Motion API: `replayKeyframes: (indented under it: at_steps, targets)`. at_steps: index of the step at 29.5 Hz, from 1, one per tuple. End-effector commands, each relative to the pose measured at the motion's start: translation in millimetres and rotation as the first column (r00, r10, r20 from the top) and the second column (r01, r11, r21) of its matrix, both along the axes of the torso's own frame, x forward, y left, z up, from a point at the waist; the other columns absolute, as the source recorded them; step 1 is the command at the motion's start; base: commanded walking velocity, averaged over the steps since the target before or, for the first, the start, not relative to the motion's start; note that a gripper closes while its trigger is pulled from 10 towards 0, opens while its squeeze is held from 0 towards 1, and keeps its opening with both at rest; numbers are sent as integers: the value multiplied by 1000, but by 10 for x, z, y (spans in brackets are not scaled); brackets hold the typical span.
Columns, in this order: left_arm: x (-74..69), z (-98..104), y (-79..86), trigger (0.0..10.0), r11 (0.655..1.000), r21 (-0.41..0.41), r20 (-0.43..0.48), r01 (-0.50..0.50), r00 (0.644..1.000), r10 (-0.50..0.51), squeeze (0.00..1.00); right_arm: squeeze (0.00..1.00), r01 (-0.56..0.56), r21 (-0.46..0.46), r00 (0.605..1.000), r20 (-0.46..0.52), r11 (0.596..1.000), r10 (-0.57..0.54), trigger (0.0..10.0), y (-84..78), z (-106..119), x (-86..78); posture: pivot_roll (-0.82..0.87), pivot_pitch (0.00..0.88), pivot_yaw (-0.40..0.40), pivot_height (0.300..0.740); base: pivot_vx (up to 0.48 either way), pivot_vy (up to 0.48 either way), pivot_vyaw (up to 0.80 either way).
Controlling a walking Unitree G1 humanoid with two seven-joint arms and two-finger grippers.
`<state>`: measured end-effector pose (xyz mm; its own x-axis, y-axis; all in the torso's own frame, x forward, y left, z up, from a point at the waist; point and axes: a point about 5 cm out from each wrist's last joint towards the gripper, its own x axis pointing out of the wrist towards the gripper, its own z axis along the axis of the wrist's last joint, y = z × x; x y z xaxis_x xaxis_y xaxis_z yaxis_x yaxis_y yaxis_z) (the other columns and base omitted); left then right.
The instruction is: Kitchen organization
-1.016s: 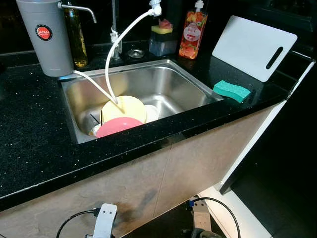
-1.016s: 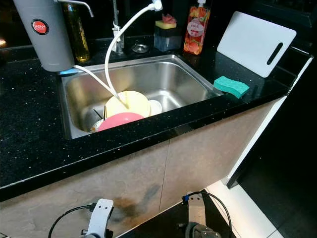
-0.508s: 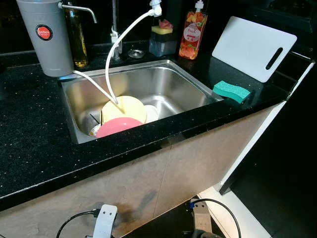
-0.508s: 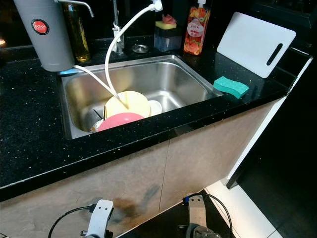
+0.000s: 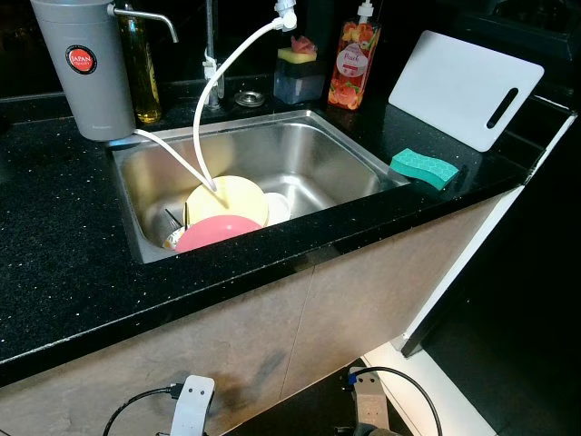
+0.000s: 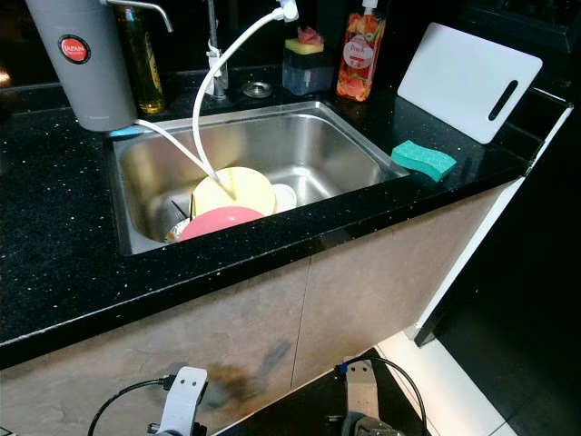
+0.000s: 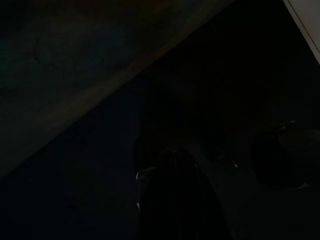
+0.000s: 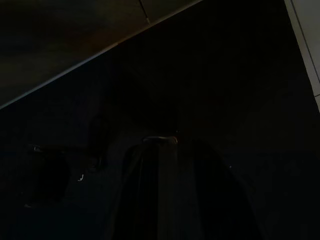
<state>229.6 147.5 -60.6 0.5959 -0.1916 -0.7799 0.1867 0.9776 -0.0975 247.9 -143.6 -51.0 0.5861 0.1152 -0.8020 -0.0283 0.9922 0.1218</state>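
A stainless sink (image 5: pixel 318 150) is seen set into a black speckled bench (image 5: pixel 64 245); a yellow plate (image 5: pixel 231 197) and a pink plate (image 5: pixel 218 230) are stacked at its near left corner, with a small white dish (image 5: pixel 277 207) just beside them; a white hose (image 5: pixel 222 82) is draped down onto the yellow plate. A grey water filter (image 5: pixel 83 68) is stood at the back left, an oil bottle (image 5: pixel 141 68) beside it; a soap bottle (image 5: pixel 354 65) and a sponge holder (image 5: pixel 298 73) are placed behind the sink. A green sponge (image 5: pixel 424 167) is laid on the bench right of the sink; a white cutting board (image 5: pixel 465 86) is leaned at the far right. Both arms are hung low before the cabinet; the wrist views are very dark, so the opening of the left gripper (image 7: pixel 172 200) and the right gripper (image 8: pixel 172 195) cannot be told.
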Motion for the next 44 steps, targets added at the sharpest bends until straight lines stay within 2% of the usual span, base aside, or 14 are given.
replayKeyframes:
  at_steps: [1,11,32,44]
  targets:
    - [-61,-40,-10,10000,1000,-7,-26,-12,1000,12,0,0,0,-3,1000,-29,1000,0,10000,-1,-53,-75,55,109,-92,740,0,0,0]
    - [-61,-40,-14,10000,1000,-11,-30,-13,999,12,0,0,-1,2,1000,-23,1000,1,10000,33,-25,-34,54,115,-94,740,0,0,0]
    - [-39,-27,-9,10000,1000,-10,-30,-11,999,11,0,0,22,10,999,-25,1000,-21,10000,-50,-37,-54,57,134,-88,740,0,0,0]
    - [-37,-26,-7,10000,1000,-6,-30,-5,1000,5,0,0,24,11,1000,-21,1000,-24,10000,-27,-21,-29,61,117,-84,740,0,0,0]
